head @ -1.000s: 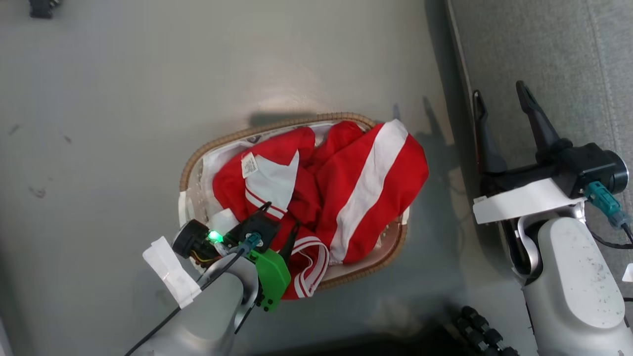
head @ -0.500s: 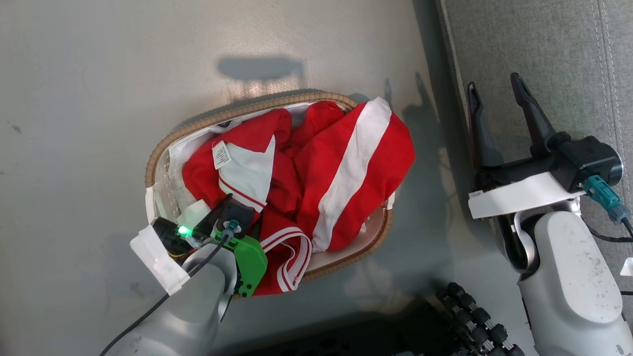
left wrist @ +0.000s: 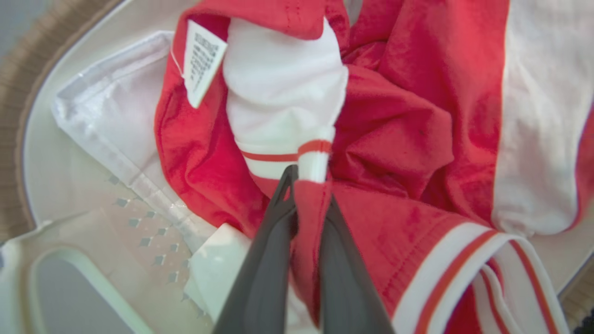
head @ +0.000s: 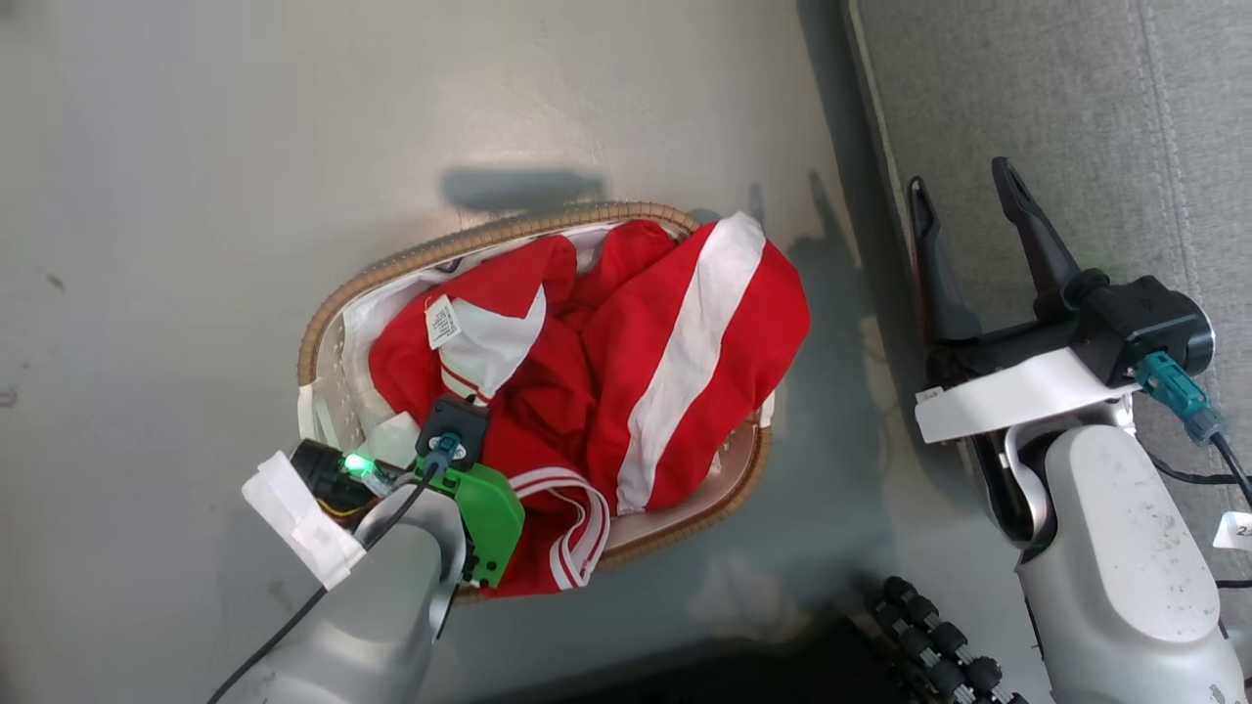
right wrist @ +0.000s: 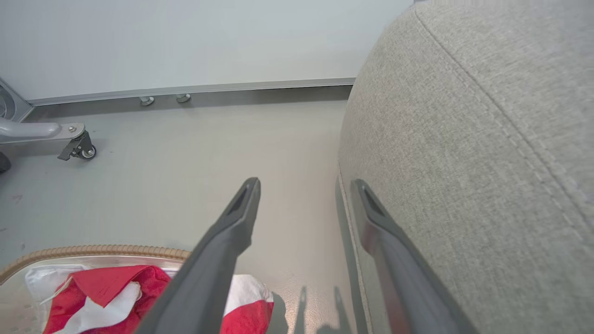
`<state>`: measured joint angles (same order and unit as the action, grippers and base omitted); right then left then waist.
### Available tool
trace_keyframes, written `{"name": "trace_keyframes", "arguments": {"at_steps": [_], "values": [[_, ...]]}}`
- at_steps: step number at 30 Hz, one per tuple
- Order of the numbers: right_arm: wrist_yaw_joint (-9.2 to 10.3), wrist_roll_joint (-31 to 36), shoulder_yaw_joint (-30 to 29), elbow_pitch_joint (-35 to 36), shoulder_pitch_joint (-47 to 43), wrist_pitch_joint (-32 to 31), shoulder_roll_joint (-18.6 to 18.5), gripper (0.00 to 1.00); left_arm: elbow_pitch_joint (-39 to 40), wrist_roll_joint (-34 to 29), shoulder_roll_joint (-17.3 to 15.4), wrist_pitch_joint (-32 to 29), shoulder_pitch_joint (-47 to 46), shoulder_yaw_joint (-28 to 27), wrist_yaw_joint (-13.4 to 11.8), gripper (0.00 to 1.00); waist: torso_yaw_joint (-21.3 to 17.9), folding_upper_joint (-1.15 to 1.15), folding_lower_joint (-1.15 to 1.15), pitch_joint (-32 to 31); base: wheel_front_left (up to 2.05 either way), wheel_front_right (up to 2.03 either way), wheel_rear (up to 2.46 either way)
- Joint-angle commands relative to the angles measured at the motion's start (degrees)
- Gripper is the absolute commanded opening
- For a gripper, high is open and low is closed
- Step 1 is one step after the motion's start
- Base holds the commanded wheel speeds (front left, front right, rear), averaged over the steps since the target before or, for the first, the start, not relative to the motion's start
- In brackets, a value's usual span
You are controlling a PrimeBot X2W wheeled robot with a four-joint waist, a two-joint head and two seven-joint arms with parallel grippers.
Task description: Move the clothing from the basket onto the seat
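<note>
Grey seat (head: 1056, 117) is seen on the right, with the basket (head: 391, 269) parked on the floor (head: 245, 147) beside it. Red clothing (head: 704, 352) is piled inside. Left gripper (left wrist: 310, 185) is clamped on a striped fold; right gripper (head: 961, 174) is held apart, empty.

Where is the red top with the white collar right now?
In the head view the collared top lies in the left half of the basket, beside the white-banded garment, with the left gripper shut on a fold of it.
</note>
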<state>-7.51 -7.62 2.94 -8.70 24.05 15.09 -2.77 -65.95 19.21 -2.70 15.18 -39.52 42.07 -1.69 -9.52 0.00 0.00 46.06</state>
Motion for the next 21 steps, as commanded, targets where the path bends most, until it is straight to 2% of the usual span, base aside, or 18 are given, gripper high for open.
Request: {"name": "trace_keyframes", "arguments": {"at_steps": [1,13,21], "values": [[0.04,0.41,-0.07,-0.3,-0.86,0.12,-0.2,1.0,0.47,0.25,-0.33,-0.04,1.19,-0.07,0.17,0.0,0.35,0.0,0.0,-2.08,0.0,0.0,0.0],[0.04,2.62,-0.14,-2.44,-5.94,0.12,-0.22,1.0,10.46,-0.38,-1.03,-0.03,6.82,-2.43,2.2,0.0,3.77,0.0,0.0,-15.67,0.0,0.0,0.0],[0.04,4.11,-0.87,-3.9,-10.4,0.12,-0.23,1.0,18.48,-2.52,-3.22,-0.01,8.07,-3.02,4.78,0.0,6.56,0.0,0.0,-25.91,0.0,0.0,0.0]]}}
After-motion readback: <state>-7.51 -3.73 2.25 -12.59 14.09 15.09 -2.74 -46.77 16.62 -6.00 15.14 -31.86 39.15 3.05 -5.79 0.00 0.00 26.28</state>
